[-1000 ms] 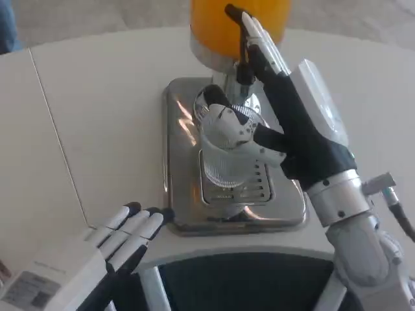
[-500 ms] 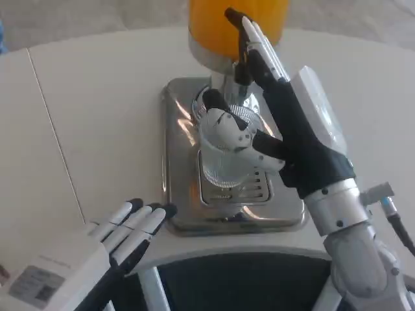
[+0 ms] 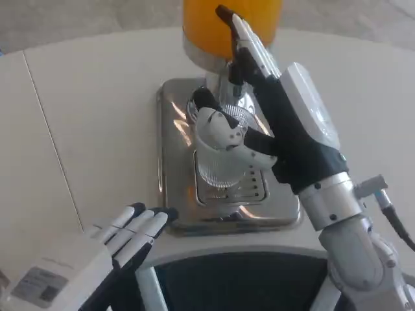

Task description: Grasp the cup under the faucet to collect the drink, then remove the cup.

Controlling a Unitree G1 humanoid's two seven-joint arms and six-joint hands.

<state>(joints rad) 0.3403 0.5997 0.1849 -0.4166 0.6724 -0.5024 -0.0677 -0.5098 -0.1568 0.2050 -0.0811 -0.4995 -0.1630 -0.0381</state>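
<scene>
Clear ribbed plastic cup (image 3: 219, 150) upright on shiny steel drip tray (image 3: 170, 152), beneath orange drink dispenser (image 3: 206, 29). Right hand (image 3: 279, 123) spread above it, at the dispenser's tap; left hand (image 3: 130, 230) spread, resting nearby.

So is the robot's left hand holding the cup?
No, the left hand rests by the tray's edge; the right hand is at the dispenser's tap, above the cup.

You see a mirror-polished metal drip tray (image 3: 170, 149) at centre frame, a clear ribbed glossy cup (image 3: 217, 170), a matt white bench (image 3: 97, 110), and glossy white plastic on the right hand (image 3: 285, 129)
</scene>
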